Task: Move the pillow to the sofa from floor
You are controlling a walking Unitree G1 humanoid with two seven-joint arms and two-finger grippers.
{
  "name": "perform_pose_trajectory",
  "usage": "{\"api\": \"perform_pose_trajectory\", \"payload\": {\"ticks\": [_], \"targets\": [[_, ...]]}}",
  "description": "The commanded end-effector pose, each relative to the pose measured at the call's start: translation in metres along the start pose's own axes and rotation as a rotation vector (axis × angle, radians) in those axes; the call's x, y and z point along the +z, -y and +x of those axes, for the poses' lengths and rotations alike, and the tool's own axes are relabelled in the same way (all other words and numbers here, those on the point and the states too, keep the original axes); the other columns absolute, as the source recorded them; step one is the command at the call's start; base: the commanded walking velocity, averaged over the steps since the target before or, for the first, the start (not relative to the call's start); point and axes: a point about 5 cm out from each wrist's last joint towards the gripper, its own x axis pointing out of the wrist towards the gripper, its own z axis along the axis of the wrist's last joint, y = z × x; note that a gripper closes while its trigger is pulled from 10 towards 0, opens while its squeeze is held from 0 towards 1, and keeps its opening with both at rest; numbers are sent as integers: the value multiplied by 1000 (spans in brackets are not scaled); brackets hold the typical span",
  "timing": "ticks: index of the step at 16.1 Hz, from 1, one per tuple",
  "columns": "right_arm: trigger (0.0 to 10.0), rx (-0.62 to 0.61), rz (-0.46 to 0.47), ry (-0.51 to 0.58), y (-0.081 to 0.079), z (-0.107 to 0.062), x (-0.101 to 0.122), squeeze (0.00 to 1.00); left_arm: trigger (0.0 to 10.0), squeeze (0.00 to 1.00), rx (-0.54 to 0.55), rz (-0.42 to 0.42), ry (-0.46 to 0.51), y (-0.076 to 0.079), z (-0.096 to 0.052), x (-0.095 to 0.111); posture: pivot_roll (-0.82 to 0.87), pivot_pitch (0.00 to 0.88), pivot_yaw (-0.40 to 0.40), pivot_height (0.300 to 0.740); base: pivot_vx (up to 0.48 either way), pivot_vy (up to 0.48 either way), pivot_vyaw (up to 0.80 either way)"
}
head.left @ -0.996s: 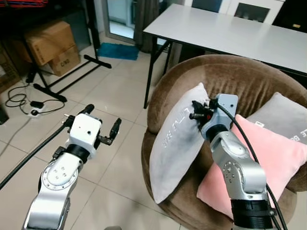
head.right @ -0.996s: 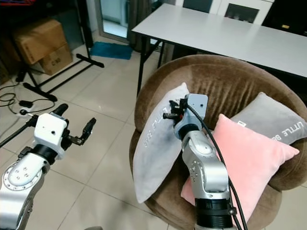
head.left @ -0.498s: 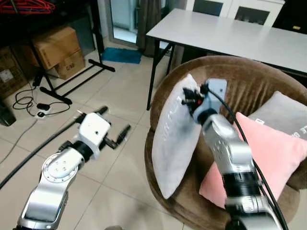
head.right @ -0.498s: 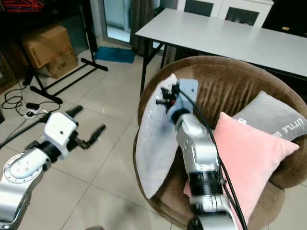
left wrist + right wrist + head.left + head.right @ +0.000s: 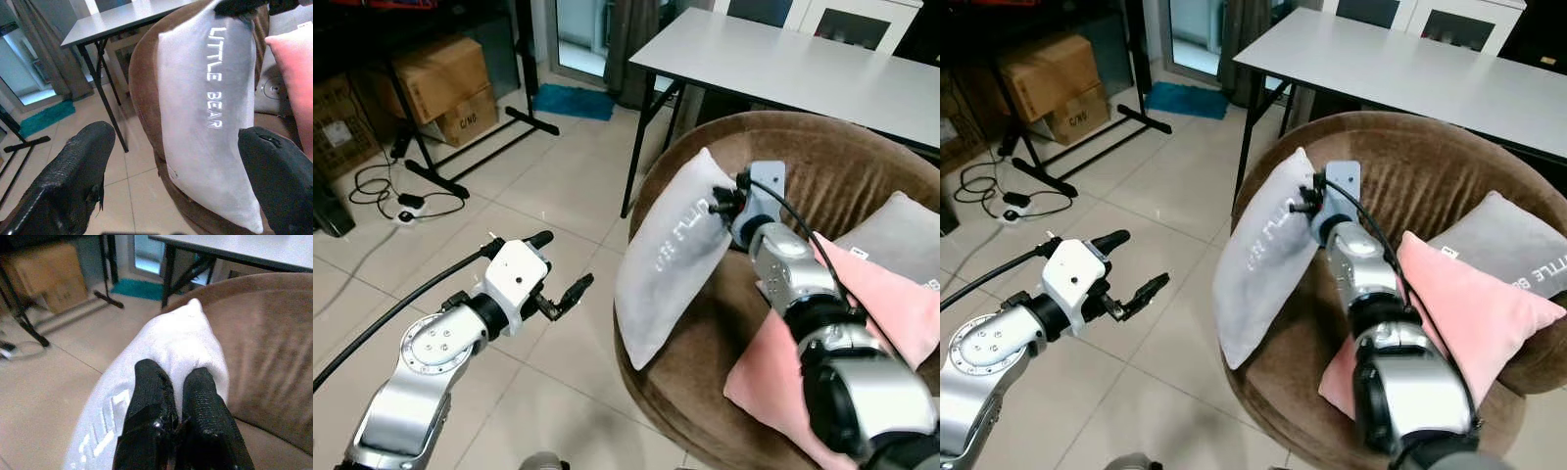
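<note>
My right hand (image 5: 178, 396) is clamped on the top corner of the grey pillow (image 5: 671, 255), the two fingers (image 5: 151, 391) pressed together on the cloth. The pillow stands tilted against the left rim of the brown sofa (image 5: 822, 166), its lower corner on the seat edge. A pink pillow (image 5: 862, 323) lies on the sofa seat, to the right of the grey one. My left hand (image 5: 560, 274) hangs over the floor (image 5: 558, 186), left of the sofa, its fingers apart and holding nothing.
</note>
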Motion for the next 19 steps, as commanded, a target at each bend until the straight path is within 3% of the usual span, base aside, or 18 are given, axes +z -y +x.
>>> {"api": "perform_pose_trajectory", "payload": {"ticks": [1,3,6,9,10,11,14,16,17,18,19], "targets": [[10000,-49,-55,53,13,1,18,0,10000,180,5,6,5,1,-2,2,94,0,-122,740,0,0,0],[10000,-180,-73,18,36,-2,17,1000,10000,180,20,5,1,0,-5,1,103,0,-128,740,0,0,0],[10000,-301,-92,-14,62,-9,14,1000,10000,180,25,12,-2,-2,-3,0,103,0,-121,740,0,0,0],[10000,-337,-97,-10,77,-15,16,1000,10000,180,28,21,6,-5,1,2,94,0,-110,740,0,0,0],[10000,-329,-73,7,81,-17,18,690,10000,180,31,24,12,-5,3,2,90,0,-109,740,0,0,0],[10000,-298,-33,39,82,-17,21,0,10000,173,50,27,14,-5,5,1,81,0,-109,740,0,0,0],[10000,-265,98,130,78,-23,6,0,10000,180,272,-12,-70,-8,9,-18,56,0,-103,740,0,0,0],[10000,-233,143,145,63,-36,-22,0,10000,176,378,-19,-86,-7,4,-23,25,0,-73,740,0,0,-781],[10000,-218,131,137,56,-42,-30,0,10000,176,417,-26,-95,-7,1,-25,5,0,-56,740,0,0,-788],[10000,-185,96,115,37,-63,-51,0,10000,176,465,-37,-120,-4,-8,-34,4,0,-58,740,0,0,-781],[10000,-186,88,111,29,-73,-58,0,10000,180,477,-41,-128,-2,-11,-38,14,0,-65,740,0,0,-781]]}}
